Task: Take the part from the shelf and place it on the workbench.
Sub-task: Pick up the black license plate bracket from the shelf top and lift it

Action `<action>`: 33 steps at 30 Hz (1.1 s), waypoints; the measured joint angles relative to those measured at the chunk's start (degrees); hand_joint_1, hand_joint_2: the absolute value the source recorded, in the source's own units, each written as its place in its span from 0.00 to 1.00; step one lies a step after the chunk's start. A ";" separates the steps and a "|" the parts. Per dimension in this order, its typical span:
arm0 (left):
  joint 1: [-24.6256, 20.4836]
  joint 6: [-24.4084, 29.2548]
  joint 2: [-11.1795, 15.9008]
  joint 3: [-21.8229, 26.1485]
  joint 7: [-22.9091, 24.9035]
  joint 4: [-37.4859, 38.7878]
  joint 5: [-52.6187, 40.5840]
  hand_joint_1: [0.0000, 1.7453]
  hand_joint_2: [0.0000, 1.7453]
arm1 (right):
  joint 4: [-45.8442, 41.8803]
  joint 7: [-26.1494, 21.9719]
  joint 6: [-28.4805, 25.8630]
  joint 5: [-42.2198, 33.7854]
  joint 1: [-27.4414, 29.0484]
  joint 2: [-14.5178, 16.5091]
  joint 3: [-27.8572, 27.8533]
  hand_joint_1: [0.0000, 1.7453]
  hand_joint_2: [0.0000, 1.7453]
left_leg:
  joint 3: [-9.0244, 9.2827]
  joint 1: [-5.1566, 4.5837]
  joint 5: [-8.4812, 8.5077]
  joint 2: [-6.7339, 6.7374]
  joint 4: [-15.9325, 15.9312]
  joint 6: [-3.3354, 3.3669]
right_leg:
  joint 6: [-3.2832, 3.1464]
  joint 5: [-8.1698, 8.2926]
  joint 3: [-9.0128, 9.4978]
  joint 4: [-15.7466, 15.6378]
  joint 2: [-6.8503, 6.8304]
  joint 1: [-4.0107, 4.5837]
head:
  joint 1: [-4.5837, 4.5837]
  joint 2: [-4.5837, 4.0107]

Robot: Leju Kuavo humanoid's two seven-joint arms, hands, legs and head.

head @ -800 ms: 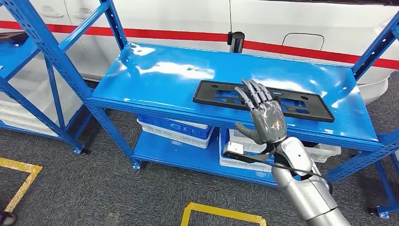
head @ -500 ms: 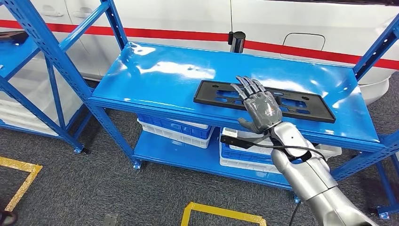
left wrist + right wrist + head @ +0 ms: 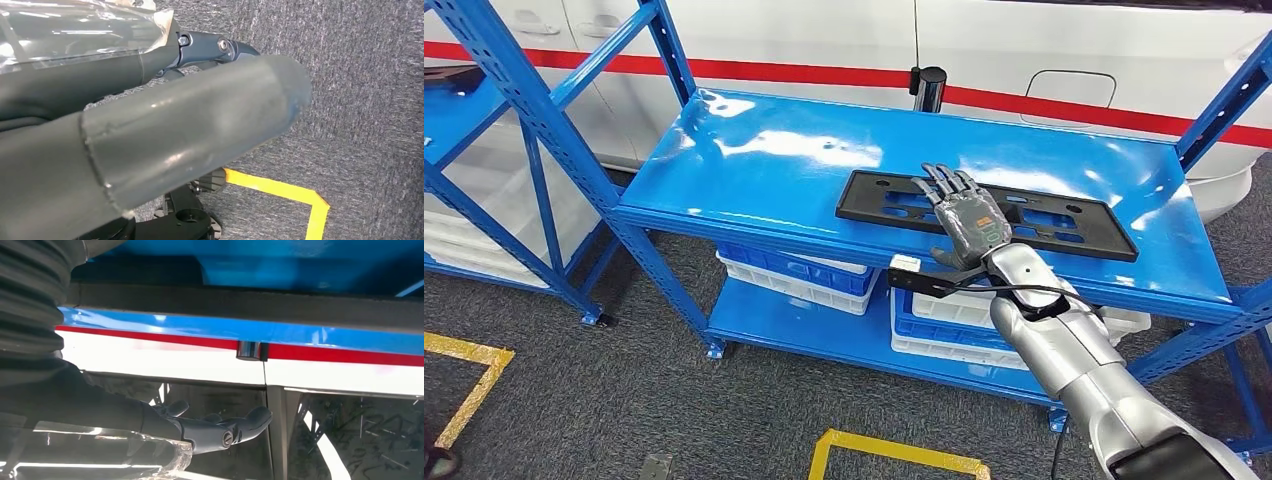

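Head view has the part (image 3: 984,213), a long flat black plastic plate with slots cut through it, lying flat on the top level of the blue shelf (image 3: 774,170), close to the shelf's front edge and toward its right half. The right hand (image 3: 965,218) sits over the middle of the part with its fingers stretched out and a bit spread, palm down. It looks like the fingertips are on or just above the plate, but nothing is gripped, and whether it's really touching is hard to call from here.

Handling guess: the part looks light and fairly stiff, maybe with a little flex along its length because it's so thin. It lies flush on glossy painted metal, so it'll probably slide rather than lift, and there's no edge sticking up to grab. Best bet is likely dragging it toward the shelf's front edge until the long side overhangs, then pinching that edge near the middle so it doesn't tip.

The left hand (image 3: 150,130) hangs over the grey carpet, and its fingers' state can't be told.

Around the shelf: white and blue bins (image 3: 794,272) on its lower level, a white car behind it with a red barrier belt strung in front of the car, a dark post (image 3: 926,85) at its back edge, and yellow floor tape (image 3: 894,455) in front. Nothing sits between the hand and the part.
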 joint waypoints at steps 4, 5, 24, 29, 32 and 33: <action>0.00 0.00 0.04 0.04 0.00 0.00 0.00 0.00 0.00 | 1.30 0.00 0.00 -0.03 -0.51 0.40 0.43 0.00 1.00 | -0.01 0.00 0.00 0.01 0.00 0.00 | 0.00 0.00 -0.01 0.00 0.00 0.00 | 0.00 0.00; 0.00 0.00 0.05 0.04 0.00 0.00 0.00 0.00 0.00 | 1.54 0.00 0.00 -0.03 -0.60 0.47 0.51 0.00 1.00 | -0.01 0.00 0.00 0.01 0.01 0.00 | 0.00 0.00 -0.01 0.00 0.00 0.00 | 0.00 0.00; 0.02 0.05 0.30 0.72 -1.61 0.07 0.77 0.00 0.25 | 9.11 3.59 -2.70 1.68 -3.08 1.32 1.15 0.50 1.00 | -0.01 0.00 0.00 0.00 0.03 0.00 | 0.00 0.00 -0.01 0.00 0.00 0.00 | 0.00 0.00; 0.16 1.52 0.33 1.64 -11.24 0.07 1.52 0.00 1.00 | 13.40 10.22 -5.85 5.86 -3.64 0.64 -0.34 1.00 1.00 | -0.02 0.00 0.00 -0.04 0.10 0.00 | 0.00 0.00 -0.03 -0.01 -0.04 0.00 | 0.00 0.00; 0.22 4.23 0.30 2.50 -18.58 0.07 1.90 0.00 1.00 | 15.00 9.38 -8.51 6.40 -3.59 -0.44 -2.06 1.00 1.00 | -0.07 -0.01 -0.01 -0.03 0.11 0.01 | 0.00 0.00 -0.03 0.00 -0.06 0.00 | 0.01 0.00; 0.22 4.96 0.28 2.77 -19.25 0.08 1.92 0.00 1.00 | 15.34 8.82 -9.19 6.73 -3.54 -0.70 -2.66 1.00 1.00 | -0.07 -0.01 -0.01 0.01 0.11 0.01 | 0.01 0.00 -0.03 0.00 -0.04 0.00 | 0.01 0.00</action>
